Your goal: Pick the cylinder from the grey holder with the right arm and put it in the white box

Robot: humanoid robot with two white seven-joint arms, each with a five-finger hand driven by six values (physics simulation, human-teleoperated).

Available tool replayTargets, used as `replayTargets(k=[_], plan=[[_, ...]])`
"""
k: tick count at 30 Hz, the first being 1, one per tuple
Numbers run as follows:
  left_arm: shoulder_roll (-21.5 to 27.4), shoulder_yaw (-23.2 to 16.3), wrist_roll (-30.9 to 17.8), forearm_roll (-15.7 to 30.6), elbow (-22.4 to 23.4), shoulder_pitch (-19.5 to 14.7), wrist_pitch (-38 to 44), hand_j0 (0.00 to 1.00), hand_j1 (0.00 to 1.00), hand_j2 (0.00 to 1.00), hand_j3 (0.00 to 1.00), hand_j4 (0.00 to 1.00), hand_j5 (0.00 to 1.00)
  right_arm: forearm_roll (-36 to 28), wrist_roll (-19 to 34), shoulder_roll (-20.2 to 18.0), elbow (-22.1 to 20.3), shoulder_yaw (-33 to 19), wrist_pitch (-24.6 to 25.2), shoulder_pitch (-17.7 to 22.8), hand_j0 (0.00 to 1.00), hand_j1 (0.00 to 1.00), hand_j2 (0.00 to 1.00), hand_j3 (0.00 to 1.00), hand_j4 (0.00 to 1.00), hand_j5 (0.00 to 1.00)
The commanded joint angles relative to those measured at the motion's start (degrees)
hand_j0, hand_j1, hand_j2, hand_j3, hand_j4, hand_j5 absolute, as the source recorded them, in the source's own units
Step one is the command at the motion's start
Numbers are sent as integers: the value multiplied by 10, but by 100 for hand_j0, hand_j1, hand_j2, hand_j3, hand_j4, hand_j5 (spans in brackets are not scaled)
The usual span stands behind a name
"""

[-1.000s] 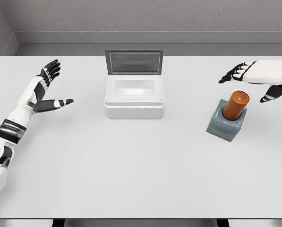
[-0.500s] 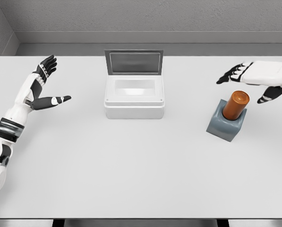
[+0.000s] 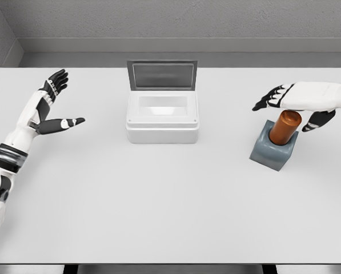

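Grey walls back a broad white surface [image 3: 159, 200] carrying an open-lidded white box [image 3: 163, 118] and a slate-grey holder [image 3: 271, 149] seating an orange-brown cylinder [image 3: 284, 127]. The right hand [image 3: 299, 101] hovers above it, fingers spread, empty; the left hand [image 3: 51, 105] rests open.

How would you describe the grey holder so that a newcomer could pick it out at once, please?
On the white table, look to the right of the open white box, under the spread right hand. There stands the grey holder, a squat block set at a slant. It alone carries an orange-brown cylinder sticking up from its top.
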Motion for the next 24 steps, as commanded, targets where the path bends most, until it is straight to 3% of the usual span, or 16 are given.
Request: replayTargets(k=[1, 11, 16, 24], plan=[[3, 1, 0, 2, 0, 0, 1, 100, 100, 100, 100, 100, 100, -3, 1, 0, -1, 1, 0, 0, 100, 100, 100, 100, 100, 100], [3, 0, 0, 2, 9, -3, 2, 100, 100, 100, 100, 100, 100, -3, 0, -3, 0, 10, -9, 2, 97, 97, 97, 97, 97, 97], [3, 1, 0, 2, 9, -3, 2, 100, 100, 100, 100, 100, 100, -3, 0, -9, 0, 10, -43, 3, 83, 83, 83, 83, 83, 83], [3, 1, 0, 2, 9, -3, 2, 100, 100, 100, 100, 100, 100, -3, 2, -10, 0, 10, -44, 3, 74, 74, 74, 74, 74, 74]])
